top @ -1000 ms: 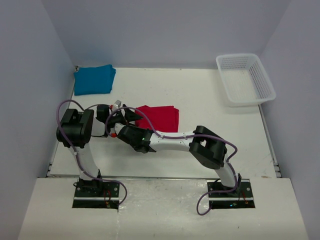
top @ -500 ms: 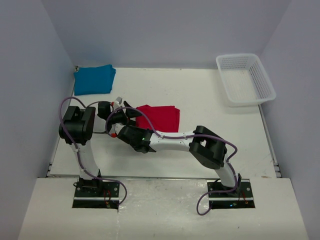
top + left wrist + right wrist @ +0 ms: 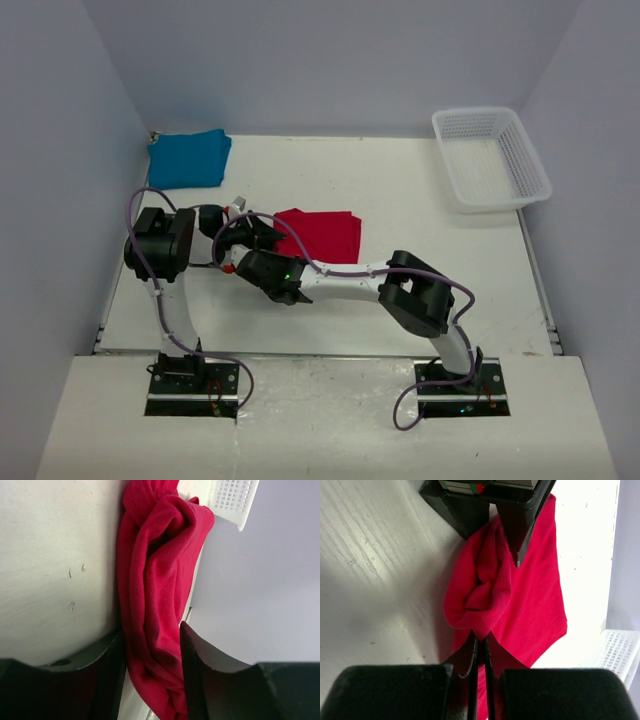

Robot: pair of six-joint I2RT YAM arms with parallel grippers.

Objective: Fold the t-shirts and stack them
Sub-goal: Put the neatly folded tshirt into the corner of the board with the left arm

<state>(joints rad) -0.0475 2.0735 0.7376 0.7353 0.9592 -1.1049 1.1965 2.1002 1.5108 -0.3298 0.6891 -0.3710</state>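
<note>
**At the red t-shirt's 9 o'clock edge, the right gripper clamps cloth as the left closes**

Top view: the red t-shirt lies folded near the middle of the table. The left gripper and right gripper crowd together at its 9 o'clock side. Dark wrist parts and cables overlap there, so neither set of fingertips can be made out. The teal t-shirt sits folded at the table's 11 o'clock corner, well apart, and the white basket sits at 1 o'clock.

Left wrist view: the two black fingers stand part open on either side of a thick rope of bunched red cloth, still closing on that bunch. The cloth runs off the frame at 6 o'clock. A corner of the basket shows at 1 o'clock.

Right wrist view: its jaws are almost fully closed, with a thin slit between them, nipping a point of red fabric at 6 o'clock. At 12 o'clock the left gripper's fingers straddle the same gathered fold. The flat part of the shirt spreads toward 3 o'clock, partly cut off behind the finger blocks
</note>
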